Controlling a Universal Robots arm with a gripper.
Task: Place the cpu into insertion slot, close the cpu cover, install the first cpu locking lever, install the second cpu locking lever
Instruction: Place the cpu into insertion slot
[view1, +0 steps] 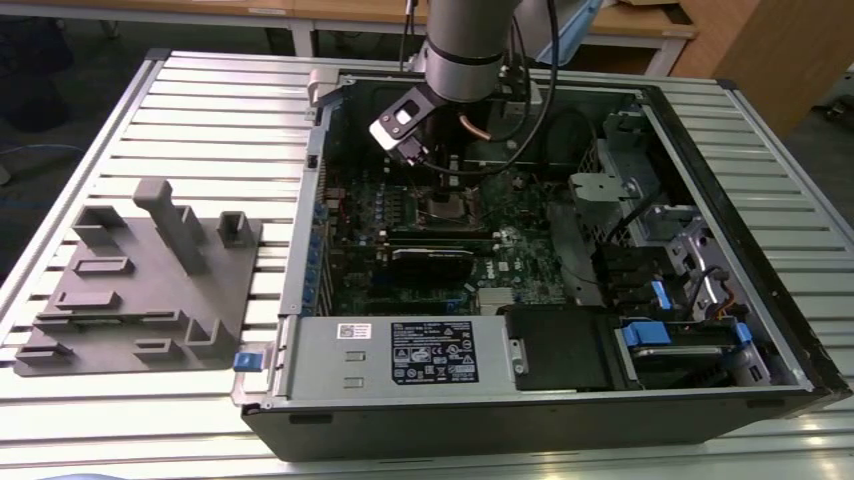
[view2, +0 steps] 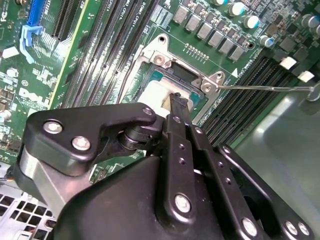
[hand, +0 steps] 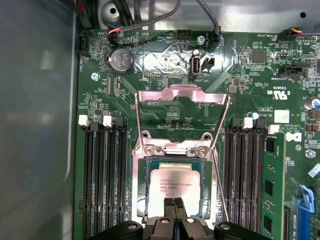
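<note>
The cpu lies flat in the insertion slot, its silver face up; it looks pale in the second wrist view. My gripper is shut, its narrow tips together right over the cpu's edge, holding nothing. The cpu cover stands swung open behind the slot, with the board visible through its window. A thin wire locking lever sticks out beside the slot, seen as a long rod. In the exterior view the gripper hangs inside the case just above the slot.
Rows of memory slots flank the socket on both sides. Cables run along the case wall. A black card and a power supply box sit nearer the camera. A grey fixture block stands on the slatted table at the exterior view's left.
</note>
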